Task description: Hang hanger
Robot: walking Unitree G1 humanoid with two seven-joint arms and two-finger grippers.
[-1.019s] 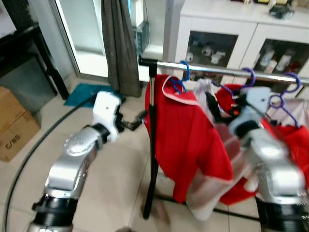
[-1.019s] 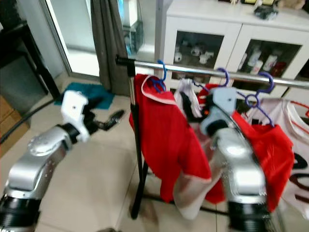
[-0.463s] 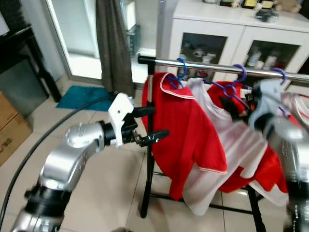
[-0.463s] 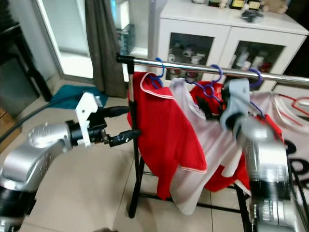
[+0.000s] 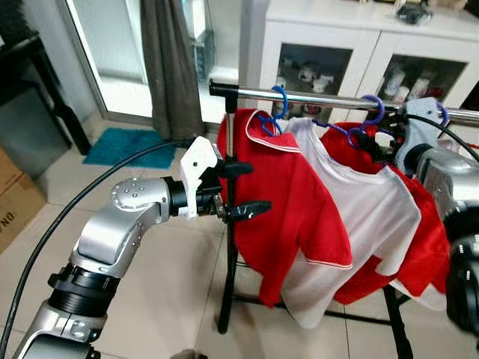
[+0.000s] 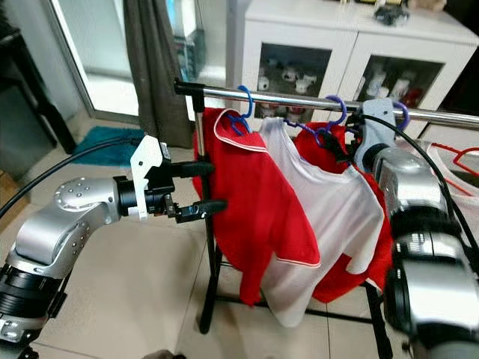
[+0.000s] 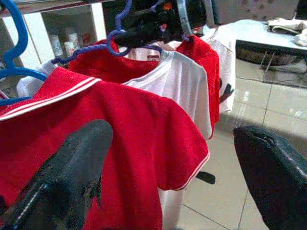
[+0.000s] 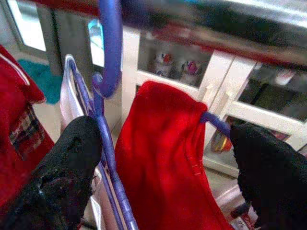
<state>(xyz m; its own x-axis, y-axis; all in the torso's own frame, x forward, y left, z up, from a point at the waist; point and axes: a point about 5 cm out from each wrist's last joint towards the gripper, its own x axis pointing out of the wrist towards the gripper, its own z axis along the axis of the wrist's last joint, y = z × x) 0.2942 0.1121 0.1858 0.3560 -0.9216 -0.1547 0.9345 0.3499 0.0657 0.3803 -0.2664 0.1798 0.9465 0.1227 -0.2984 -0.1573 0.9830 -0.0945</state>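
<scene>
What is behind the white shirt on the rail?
Behind the white shirt hangs a red garment on a purple hanger; its middle is covered. Further back stands a white glass-door cabinet.

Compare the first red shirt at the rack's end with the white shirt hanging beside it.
The red shirt hangs on a blue hanger; the white shirt hangs on a purple hanger. The red shirt has white trim at collar and sleeve; the white shirt has a plain white sleeve hem. The red shirt sits nearest the rack's upright post and overlaps the front of the white one. Both are short-sleeved and hang from the same metal rail.
</scene>
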